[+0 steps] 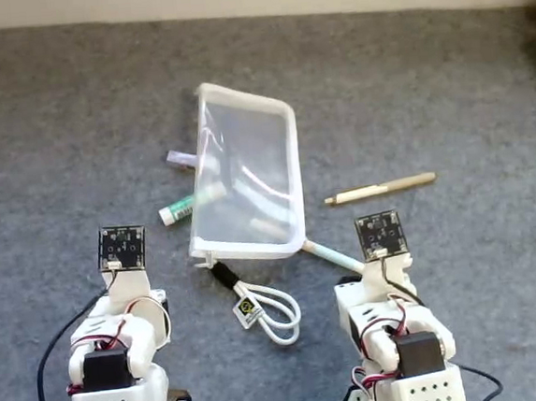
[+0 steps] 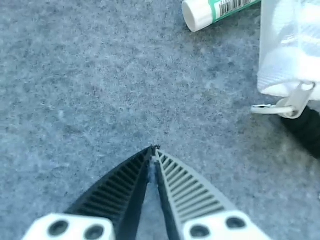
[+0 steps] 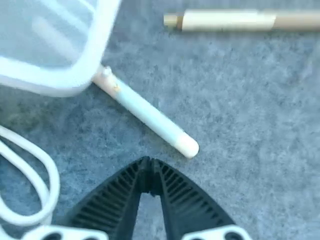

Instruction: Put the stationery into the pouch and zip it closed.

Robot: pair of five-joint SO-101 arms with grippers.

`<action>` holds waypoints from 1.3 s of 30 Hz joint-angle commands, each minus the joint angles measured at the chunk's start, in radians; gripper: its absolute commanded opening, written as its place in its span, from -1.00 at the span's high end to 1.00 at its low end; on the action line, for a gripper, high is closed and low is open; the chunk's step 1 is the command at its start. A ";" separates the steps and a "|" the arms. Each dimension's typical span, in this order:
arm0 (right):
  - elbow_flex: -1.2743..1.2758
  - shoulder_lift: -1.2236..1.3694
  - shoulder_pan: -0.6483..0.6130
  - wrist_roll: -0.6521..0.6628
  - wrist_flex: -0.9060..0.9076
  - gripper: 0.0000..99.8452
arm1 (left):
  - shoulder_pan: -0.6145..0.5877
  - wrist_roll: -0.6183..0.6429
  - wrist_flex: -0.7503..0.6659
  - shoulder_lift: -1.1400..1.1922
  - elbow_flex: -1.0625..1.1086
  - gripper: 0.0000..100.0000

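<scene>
Clearly the right gripper (image 3: 149, 172), its tips pressed together, is the nearer one to the pale blue pen (image 3: 145, 112). The pen lies just beyond those tips, slanting from the near right corner of the pouch (image 1: 244, 146) toward that arm. The left gripper (image 2: 154, 150), likewise pressed together, sits near the pouch's near left corner, with the glue stick (image 2: 215, 11) farther off.

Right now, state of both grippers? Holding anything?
Left gripper: closed, fingers together, holding nothing.
Right gripper: closed, fingers together, holding nothing.
</scene>
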 commanded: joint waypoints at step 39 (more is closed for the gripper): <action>-0.670 1.013 -0.524 -0.003 -0.254 0.82 | -0.180 -0.058 -0.255 -0.008 0.028 0.99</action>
